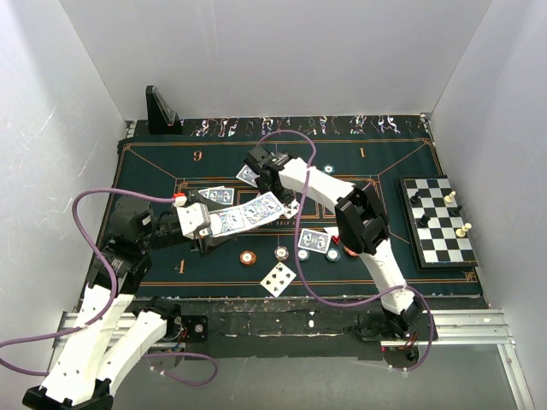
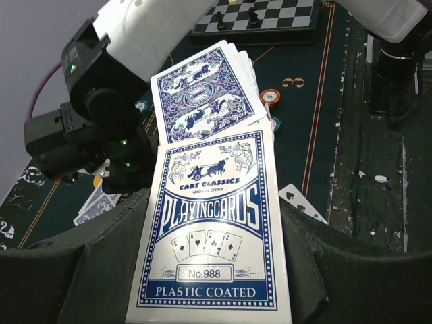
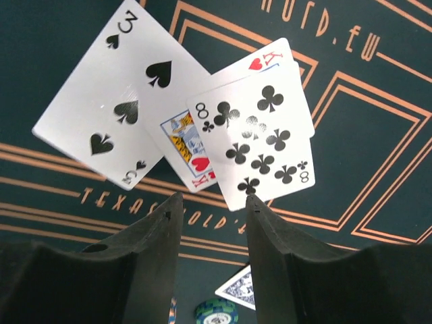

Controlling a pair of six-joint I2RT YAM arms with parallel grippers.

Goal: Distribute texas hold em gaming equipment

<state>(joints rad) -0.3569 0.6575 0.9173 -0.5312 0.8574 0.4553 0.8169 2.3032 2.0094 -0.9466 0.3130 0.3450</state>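
Blue-printed card box [image 2: 212, 236], centre of the left-wrist view, pinched in my left gripper [image 1: 201, 224]; its lower end is cut off, with fanned cards [image 2: 202, 94] at its top. My right gripper [image 3: 210, 216] stands spread and empty below three face-up cards [image 3: 260, 138] on the felt [image 3: 54, 40], the king [image 3: 182, 138] mostly covered, a teal chip [image 3: 216, 312] cut off at the bottom edge.

Card box [image 2: 209, 236] is seen as glossy coated cardboard, playing cards [image 3: 115, 101] as smooth, slightly shiny coated stock, the green mat [image 3: 61, 34] as matt felt-like cloth, fingers [image 3: 152, 263] as matt black plastic, arm shells [image 1: 318, 184] as smooth glossy white plastic.
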